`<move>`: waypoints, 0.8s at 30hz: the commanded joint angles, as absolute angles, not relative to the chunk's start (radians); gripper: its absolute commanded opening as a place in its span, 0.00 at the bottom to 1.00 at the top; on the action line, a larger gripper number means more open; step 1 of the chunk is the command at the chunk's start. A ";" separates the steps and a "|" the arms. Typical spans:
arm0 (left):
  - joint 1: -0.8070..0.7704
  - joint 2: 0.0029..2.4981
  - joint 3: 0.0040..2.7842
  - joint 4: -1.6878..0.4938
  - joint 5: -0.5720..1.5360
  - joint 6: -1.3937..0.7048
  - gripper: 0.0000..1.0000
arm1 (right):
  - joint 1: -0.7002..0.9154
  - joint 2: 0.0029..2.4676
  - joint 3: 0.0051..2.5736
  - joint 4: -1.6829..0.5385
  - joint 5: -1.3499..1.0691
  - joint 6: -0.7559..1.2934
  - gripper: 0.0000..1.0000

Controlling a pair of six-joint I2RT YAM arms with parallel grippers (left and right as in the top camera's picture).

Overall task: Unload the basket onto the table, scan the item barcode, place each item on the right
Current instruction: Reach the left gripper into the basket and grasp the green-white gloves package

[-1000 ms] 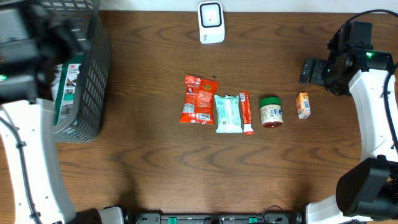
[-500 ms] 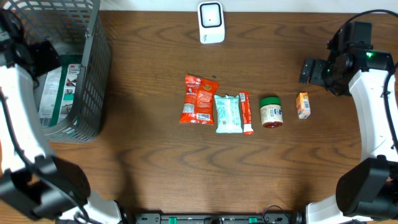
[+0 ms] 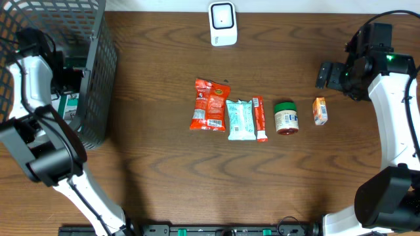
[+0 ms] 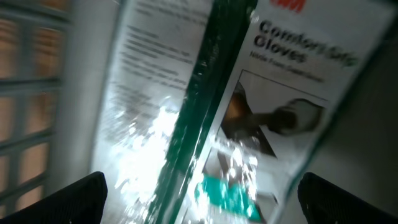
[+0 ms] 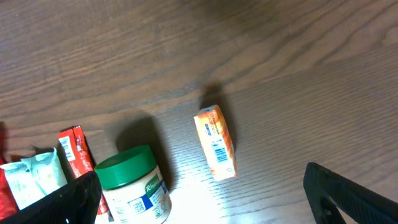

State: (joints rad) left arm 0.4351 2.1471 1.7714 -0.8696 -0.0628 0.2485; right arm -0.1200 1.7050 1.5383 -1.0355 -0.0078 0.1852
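Item: gloves pack (image 4: 261, 106), glossy clear wrap catching glare, white card with black print reading "Gloves", a dark green band down its middle, a photo of a hand and something teal near the bottom; the close view is blurred.
Where it lies: inside the grey mesh basket (image 3: 98, 78) at the table's far left, seen in the overhead view only as a green-and-white sliver (image 3: 65, 105) behind the wall.
Scanner: one white scanner (image 3: 222, 23), at the top edge of the dark wooden table (image 3: 164, 170), well apart from the basket.
Count on the table: five goods in a row, one each: red snack bag (image 3: 209, 105), pale blue-green packet (image 3: 241, 119), narrow red stick packet (image 3: 260, 119), green-lidded jar (image 3: 286, 118), small orange box (image 3: 319, 111) with a barcode on its side.
Count in the basket: one pack that can be made out.
Left arm: runs up the left edge and bends into the basket; the left gripper (image 4: 205, 199) hangs close above the pack, fingers spread wide, nothing between them.
Right arm: climbs the right edge and folds inward; the right gripper (image 5: 205, 202) hovers above bare wood near the orange box, apart from it, fingers spread wide and empty.
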 commanded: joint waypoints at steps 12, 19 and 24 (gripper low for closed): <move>0.434 2.320 1.765 -0.850 -0.007 0.272 0.91 | -0.125 1.689 1.556 -1.037 -0.009 0.178 0.99; 0.434 2.321 1.746 -0.852 -0.007 0.272 0.96 | -0.125 1.689 1.556 -1.037 -0.009 0.178 0.99; 0.435 2.304 1.748 -0.850 -0.008 0.272 0.97 | -0.125 1.689 1.556 -1.037 -0.009 0.178 0.99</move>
State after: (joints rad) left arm 0.4358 2.2330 1.7874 -0.8394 0.0200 0.2630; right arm -0.1200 1.7050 1.5383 -1.0355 -0.0074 0.1848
